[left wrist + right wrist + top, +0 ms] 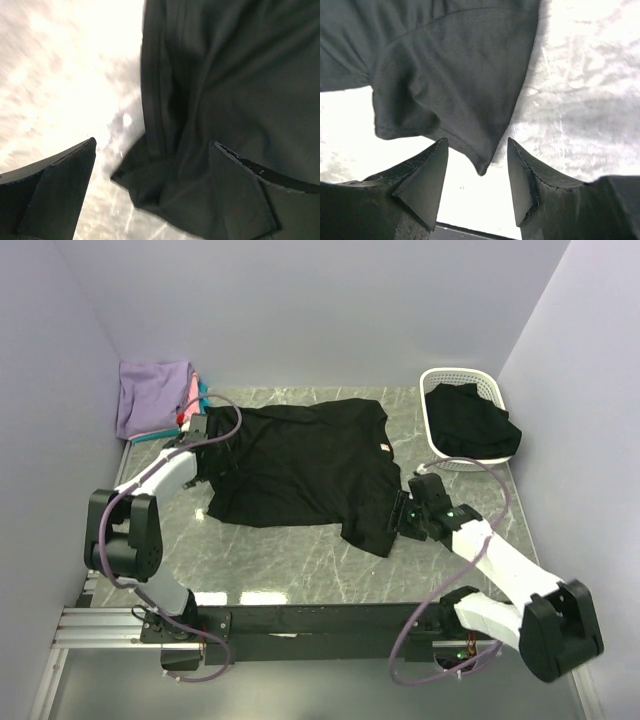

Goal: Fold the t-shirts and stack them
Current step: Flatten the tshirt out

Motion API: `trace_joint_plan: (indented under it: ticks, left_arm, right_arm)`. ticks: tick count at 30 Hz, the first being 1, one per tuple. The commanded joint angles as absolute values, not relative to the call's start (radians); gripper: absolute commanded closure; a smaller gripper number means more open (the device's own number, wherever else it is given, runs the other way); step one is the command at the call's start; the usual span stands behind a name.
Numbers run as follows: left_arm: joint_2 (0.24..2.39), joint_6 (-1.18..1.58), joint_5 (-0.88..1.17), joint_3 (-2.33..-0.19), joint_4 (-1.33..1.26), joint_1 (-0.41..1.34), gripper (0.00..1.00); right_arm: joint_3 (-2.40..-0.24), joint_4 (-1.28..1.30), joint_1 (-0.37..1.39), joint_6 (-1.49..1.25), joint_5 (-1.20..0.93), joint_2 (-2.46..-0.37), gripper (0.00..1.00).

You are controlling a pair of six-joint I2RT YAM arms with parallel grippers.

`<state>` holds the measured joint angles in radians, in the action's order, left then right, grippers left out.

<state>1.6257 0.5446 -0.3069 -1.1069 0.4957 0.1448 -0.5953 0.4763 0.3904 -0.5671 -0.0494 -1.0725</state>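
A black t-shirt (300,465) lies spread flat in the middle of the table. My left gripper (203,427) is at its left end. In the left wrist view its jaws (152,145) stand wide open over the rumpled edge (165,165), with no grip on it. My right gripper (398,515) sits at the shirt's near right corner. Its fingers (477,141) are apart, and a pointed tip of the cloth (481,167) hangs between them unclamped. Another black t-shirt (472,420) lies loose in the basket. Folded lavender (150,395), pink (188,390) and teal (201,392) shirts are stacked at the far left.
The white perforated basket (432,380) stands at the far right corner against the wall. Pale walls close in the marble table (300,560) on the left, back and right. A dark rail (320,620) runs along the near edge by the arm bases.
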Motion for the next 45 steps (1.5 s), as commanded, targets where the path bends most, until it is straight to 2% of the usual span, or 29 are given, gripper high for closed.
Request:
trace_joint_plan:
  ticks: [1,8,15,20,24,25,30,32,34,39,40,44,45]
  left_arm:
    - [1.517,0.584,-0.119,-0.975,0.454,0.149,0.01]
    - [1.387,0.658,-0.078,-0.782,0.423,0.156,0.01]
    - [1.321,0.724,-0.117,-0.710,0.419,0.172,0.01]
    - [1.284,0.742,-0.141,-0.657,0.325,0.172,0.01]
    - [1.333,0.744,-0.140,-0.646,0.281,0.172,0.25]
    - [1.336,0.745,-0.140,-0.638,0.272,0.172,0.28]
    - [1.339,0.752,-0.164,-0.618,0.232,0.172,0.31]
    - [1.332,0.749,-0.173,-0.608,0.219,0.172,0.37]
    - [1.319,0.750,-0.176,-0.601,0.201,0.172,0.50]
    - [1.322,0.742,-0.176,-0.597,0.180,0.172,0.54]
    - [1.324,0.745,-0.178,-0.589,0.167,0.172,0.62]
    - [1.342,0.747,-0.167,-0.578,0.143,0.172,0.82]
    - [1.348,0.746,-0.164,-0.578,0.140,0.172,0.87]
  right_arm:
    - [-0.563,0.528,0.399,-0.673,0.017,-0.962,0.42]
    - [-0.479,0.563,0.399,-0.771,0.035,-0.861,0.42]
    - [-0.423,0.508,0.403,-0.801,0.003,-0.865,0.45]
    - [-0.419,0.485,0.406,-0.801,0.003,-0.894,0.49]
    - [-0.405,0.451,0.406,-0.807,0.003,-0.913,0.52]
    - [-0.403,0.443,0.405,-0.808,0.002,-0.919,0.52]
    - [-0.385,0.410,0.406,-0.824,-0.047,-0.945,0.53]
    - [-0.377,0.382,0.407,-0.827,-0.075,-0.962,0.53]
    - [-0.377,0.348,0.405,-0.833,-0.089,-0.982,0.53]
    - [-0.371,0.259,0.406,-0.836,-0.132,-1.032,0.53]
    - [-0.368,0.247,0.405,-0.833,-0.136,-1.038,0.53]
    - [-0.377,0.204,0.405,-0.821,-0.149,-1.121,0.55]
    - [-0.380,0.187,0.405,-0.818,-0.152,-1.132,0.63]
